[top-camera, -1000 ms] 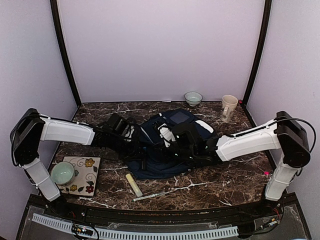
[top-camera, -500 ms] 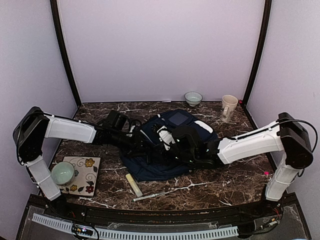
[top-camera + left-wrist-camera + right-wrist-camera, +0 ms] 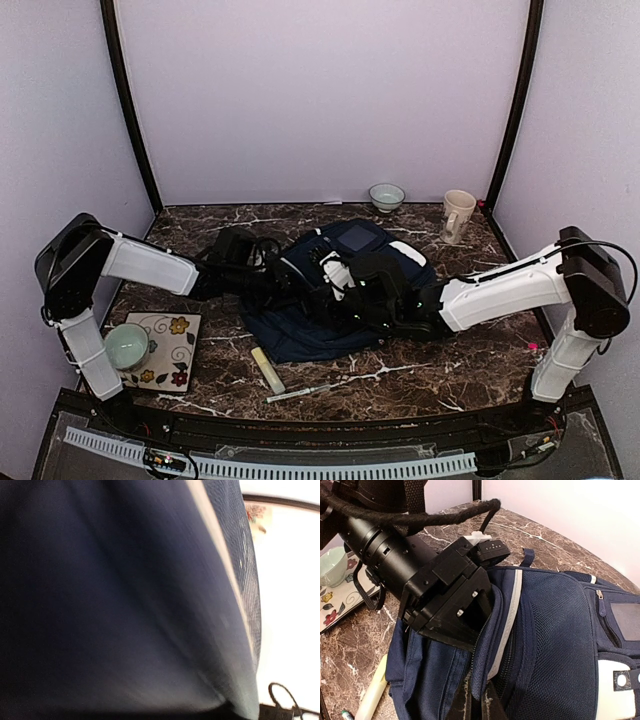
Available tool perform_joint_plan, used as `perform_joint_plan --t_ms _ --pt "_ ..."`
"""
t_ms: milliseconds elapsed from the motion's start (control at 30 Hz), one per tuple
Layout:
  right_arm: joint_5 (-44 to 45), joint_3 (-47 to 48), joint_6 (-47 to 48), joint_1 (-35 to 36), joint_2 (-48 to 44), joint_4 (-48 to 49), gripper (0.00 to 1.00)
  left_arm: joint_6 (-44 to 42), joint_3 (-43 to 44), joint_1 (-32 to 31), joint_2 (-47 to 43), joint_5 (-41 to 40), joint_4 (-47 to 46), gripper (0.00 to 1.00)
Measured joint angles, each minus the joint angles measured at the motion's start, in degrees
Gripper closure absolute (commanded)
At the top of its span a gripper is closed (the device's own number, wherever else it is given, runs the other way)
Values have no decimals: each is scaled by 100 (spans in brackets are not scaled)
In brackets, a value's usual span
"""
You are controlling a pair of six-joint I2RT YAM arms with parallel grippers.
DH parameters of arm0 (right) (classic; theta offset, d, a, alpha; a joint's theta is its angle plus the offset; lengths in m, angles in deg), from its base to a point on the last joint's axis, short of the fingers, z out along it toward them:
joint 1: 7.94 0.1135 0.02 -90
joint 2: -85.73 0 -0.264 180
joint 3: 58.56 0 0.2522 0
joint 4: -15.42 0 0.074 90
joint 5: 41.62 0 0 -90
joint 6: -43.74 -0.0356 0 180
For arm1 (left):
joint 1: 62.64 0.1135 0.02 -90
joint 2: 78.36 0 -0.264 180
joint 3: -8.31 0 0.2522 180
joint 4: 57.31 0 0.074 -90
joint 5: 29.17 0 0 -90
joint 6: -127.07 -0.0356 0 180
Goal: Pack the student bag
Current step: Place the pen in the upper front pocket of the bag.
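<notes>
**A:** Where's the student bag (image 3: 300, 335)?

**B:** Mid-table, lying flat, its long axis running near-left to far-right and its mouth facing left.

**A:** And the pincers?

**B:** The right gripper (image 3: 476, 706) is clenched on the bag's zip rim, lifting the mouth. The left gripper (image 3: 451, 602) reaches in from the left. Its fingers are buried in the bag, so I can't tell their state. I'd say it's the nearer arm for loading

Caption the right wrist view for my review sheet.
Right end effector pinches the navy blue fabric backpack at its zipper edge while the left end effector reaches inside.
</notes>
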Motion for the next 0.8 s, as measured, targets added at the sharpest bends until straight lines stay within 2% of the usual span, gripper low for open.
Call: perform_joint_plan --t_ms 100,233,333,367,467,500,533,800 --pt "28 -42 0 0 0 74 100 175 -52 -2 57 -203 -232 95" --pt "129 -92 0 0 0 186 100 417 -177 -26 68 -472 -597 91" --pt "195 -94 2 0 0 212 100 479 -149 -31 142 -479 -761 82" --pt "219 -103 4 0 0 214 100 494 -146 -31 175 -466 -811 75" --pt "271 -140 9 0 -7 234 100 501 -153 -35 227 -431 -964 21" --pt "297 -153 15 0 -26 245 100 492 -160 -35 227 -431 -992 9" --pt "323 -157 22 0 -50 269 100 498 -166 -35 227 -431 -1008 3" --pt "461 -184 28 -13 -184 356 100 -26 -389 -142 -260 -595 -822 1"
